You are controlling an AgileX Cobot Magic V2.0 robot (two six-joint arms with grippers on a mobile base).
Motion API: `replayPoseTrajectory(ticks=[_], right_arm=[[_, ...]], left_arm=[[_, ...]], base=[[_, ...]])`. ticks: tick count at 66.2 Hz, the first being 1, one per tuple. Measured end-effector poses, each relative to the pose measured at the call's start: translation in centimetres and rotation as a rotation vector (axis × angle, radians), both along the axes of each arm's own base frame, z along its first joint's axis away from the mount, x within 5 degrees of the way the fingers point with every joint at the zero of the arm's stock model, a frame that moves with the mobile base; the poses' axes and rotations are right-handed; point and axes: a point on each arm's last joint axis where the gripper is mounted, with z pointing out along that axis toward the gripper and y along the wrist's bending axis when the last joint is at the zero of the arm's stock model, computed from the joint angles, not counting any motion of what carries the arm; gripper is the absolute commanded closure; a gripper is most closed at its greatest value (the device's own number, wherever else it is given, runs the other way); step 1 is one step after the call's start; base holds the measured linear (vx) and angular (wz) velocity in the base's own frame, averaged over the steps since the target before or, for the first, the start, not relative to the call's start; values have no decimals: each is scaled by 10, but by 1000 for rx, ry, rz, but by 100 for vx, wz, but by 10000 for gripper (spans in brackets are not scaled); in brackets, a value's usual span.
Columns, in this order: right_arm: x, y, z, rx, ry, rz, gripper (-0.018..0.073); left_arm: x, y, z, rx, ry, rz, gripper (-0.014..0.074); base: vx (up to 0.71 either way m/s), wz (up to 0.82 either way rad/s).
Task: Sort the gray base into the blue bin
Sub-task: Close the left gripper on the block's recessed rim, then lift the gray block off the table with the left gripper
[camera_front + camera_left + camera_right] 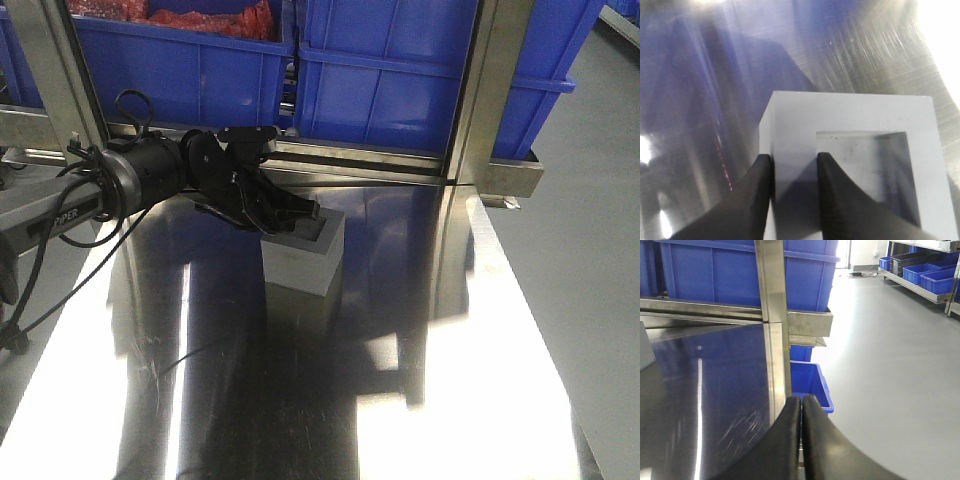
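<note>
Gray base (pixel 303 262) on bench (pixel 480 330), recess wall pinched by left gripper (pixel 792 172), right gripper (pixel 801 407) pressed together: grasp step, next likely a lift toward far blue bin (pixel 400 90).

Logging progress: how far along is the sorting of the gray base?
Done: left gripper clamps a wall of the base, one finger in the recess. In hand: the lift; base appears to sit on the table. Left: carrying it into a bin behind.

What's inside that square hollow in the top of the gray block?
One finger of the left gripper dips into the recess of the gray base; the other sits outside its wall. Otherwise the floor looks bare, lightly speckled; the part beneath the finger is hidden.
</note>
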Motion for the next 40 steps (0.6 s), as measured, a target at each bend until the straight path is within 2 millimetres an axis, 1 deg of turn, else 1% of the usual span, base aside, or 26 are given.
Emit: replayPoseTrajectory(ticks=[9, 14, 17, 23, 24, 26, 27, 32, 37, 38, 40], right_arm=[[0, 0, 0, 0, 0, 0, 564], [0, 0, 0, 0, 0, 0, 564], [0, 0, 0, 0, 0, 0, 564], [0, 0, 0, 0, 0, 0, 564], [0, 0, 0, 0, 0, 0, 564], [0, 0, 0, 0, 0, 0, 564], [0, 0, 0, 0, 0, 0, 564], [0, 0, 0, 0, 0, 0, 564], [0, 0, 0, 0, 0, 0, 564], [0, 0, 0, 0, 0, 0, 564], [0, 0, 0, 0, 0, 0, 564]], left_arm=[[-2, 1, 4, 11, -2, -10, 602], [-6, 3, 10, 31, -1, -29, 601], [-10, 5, 17, 46, -11, -43, 600], [-19, 9, 38, 51, -54, -50, 600], [-22, 10, 44, 46, -72, -48, 597], [-25, 12, 51, 43, -92, -46, 596], [-28, 13, 60, 35, -118, -42, 596], [-40, 19, 83, 12, -192, -27, 596], [-56, 27, 99, -6, -254, -11, 595], [-60, 29, 105, -12, -274, -7, 595], [-68, 33, 108, -16, -294, 0, 594]], base=[[0, 0], [0, 0], [0, 0], [0, 0], [0, 0], [0, 0], [0, 0], [0, 0], [0, 0], [0, 0], [0, 0]])
